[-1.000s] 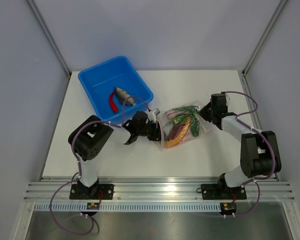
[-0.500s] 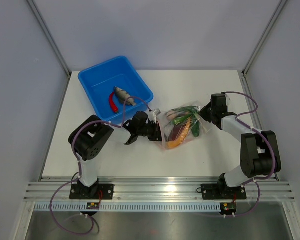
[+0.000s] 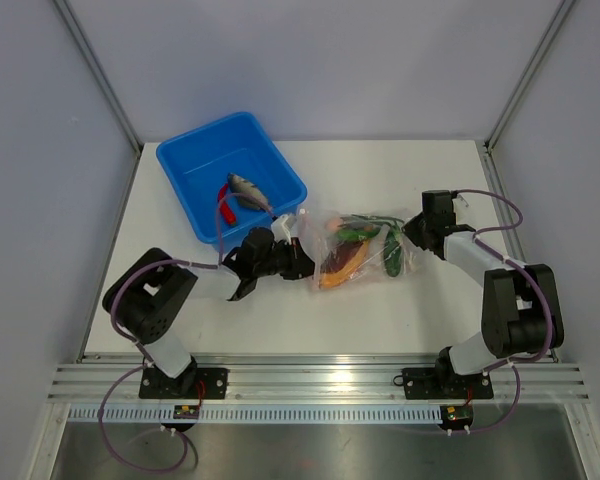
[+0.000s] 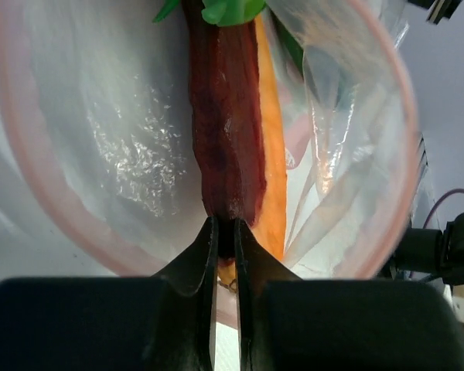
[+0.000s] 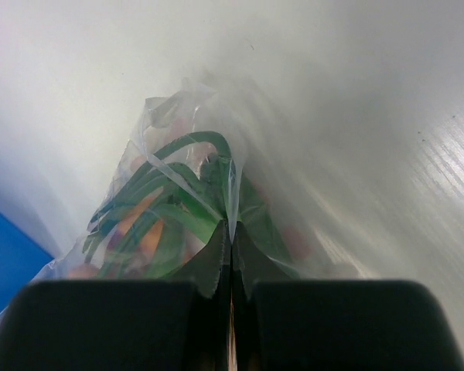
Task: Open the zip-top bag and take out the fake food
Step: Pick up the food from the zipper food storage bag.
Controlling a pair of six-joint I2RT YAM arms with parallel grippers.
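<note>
**Top view**
Bag: flat on the desk between the two arms, just right of the blue tub, mouth turned toward the left arm.
Toy food: orange, dark and green shapes inside the bag; a grey fish and a red chili in the tub.
Left fingers: at the bag's mouth.
Right fingers: at the bag's opposite end.

**Left wrist view**
Zip strip: pink, curving round the wide-open mouth as a ring.
Left fingers: inside the mouth, clenched on the near tip of the dark red piece.
Orange piece: alongside the dark red piece, touching it on the right.
Green pieces: deeper in, at the top edge.

**Right wrist view**
Right fingers: pressed together, pinching a fold of the clear bag film.
Green pieces: behind the film, just beyond the fingertips, with orange showing among them.
Tub: blue corner at lower left.
</note>
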